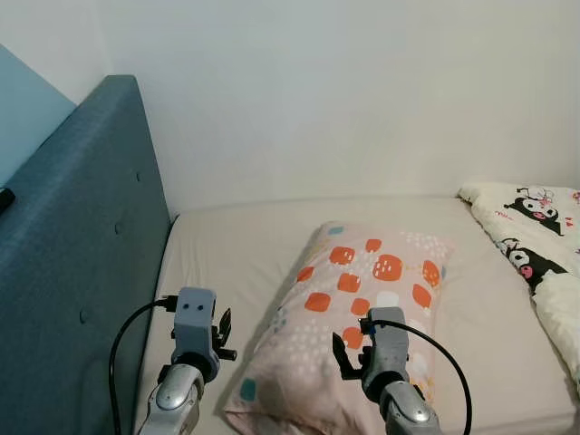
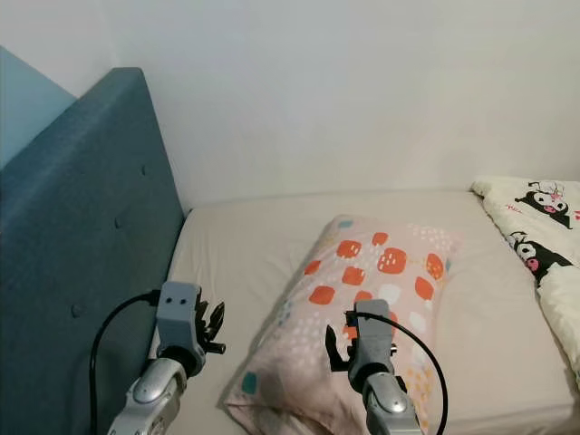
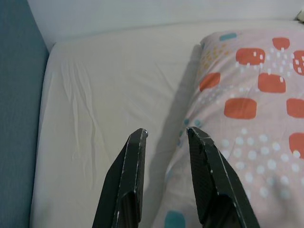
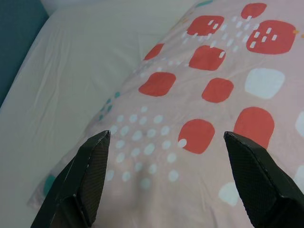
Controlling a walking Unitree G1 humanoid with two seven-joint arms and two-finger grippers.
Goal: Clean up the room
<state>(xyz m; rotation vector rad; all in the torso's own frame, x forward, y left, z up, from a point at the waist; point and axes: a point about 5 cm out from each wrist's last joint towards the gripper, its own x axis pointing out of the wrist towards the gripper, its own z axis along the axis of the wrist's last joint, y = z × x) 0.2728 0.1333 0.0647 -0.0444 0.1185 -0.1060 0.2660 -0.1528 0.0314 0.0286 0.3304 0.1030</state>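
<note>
Item one, the pillow (image 1: 358, 317): pink case with orange, white and teal patches, lying askew across the middle of the bed (image 1: 236, 245), one corner toward the wall, the near corner toward you, well apart from the headboard (image 1: 82, 254). Item two, the blanket (image 1: 544, 245): white with black cartoon figures, bunched at the bed's right side, apart from the pillow. Item three, the sheet on the bed: beige, lightly creased in the bare stretch between headboard and pillow. Item four, your left gripper (image 3: 164, 137): raised over the sheet just beside the pillow's left edge, jaws a narrow gap apart, holding nothing. Item five, your right gripper (image 4: 166, 142): poised over the near half of the pillow, jaws spread wide with the patterned fabric between them; whether they touch the fabric you cannot tell. Status of the tidying, as a judgement: the pillow is not yet squared up at the head of the bed and the blanket is not yet spread, so most of the bed work looks outstanding. The rest of the room is out of sight, so nothing can be entered for it.
</note>
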